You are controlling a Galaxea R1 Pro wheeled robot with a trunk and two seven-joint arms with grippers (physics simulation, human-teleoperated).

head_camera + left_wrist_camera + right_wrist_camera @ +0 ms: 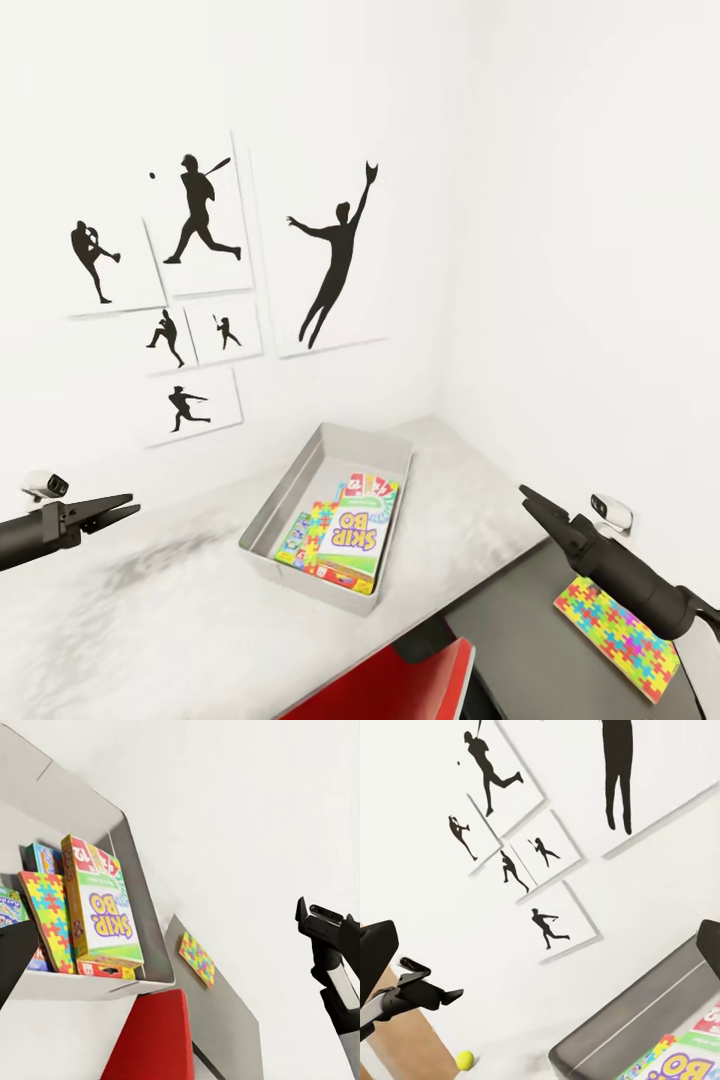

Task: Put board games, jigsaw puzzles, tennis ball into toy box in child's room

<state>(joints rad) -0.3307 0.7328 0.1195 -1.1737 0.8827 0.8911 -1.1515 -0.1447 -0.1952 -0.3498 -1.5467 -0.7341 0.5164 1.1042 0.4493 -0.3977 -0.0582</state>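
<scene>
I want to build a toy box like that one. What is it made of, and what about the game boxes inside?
The toy box looks like smooth grey plastic or painted metal: thin, plain walls with a matt sheen; which one is unclear. The game boxes look like printed cardboard: flat, sharp-edged, with bright glossy pictures. Being a simulator render, these are only looks.

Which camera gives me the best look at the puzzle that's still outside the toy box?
Head view: the puzzle lies flat on the dark cabinet top, partly behind the right arm. The left wrist view shows it smaller and foreshortened.
</scene>
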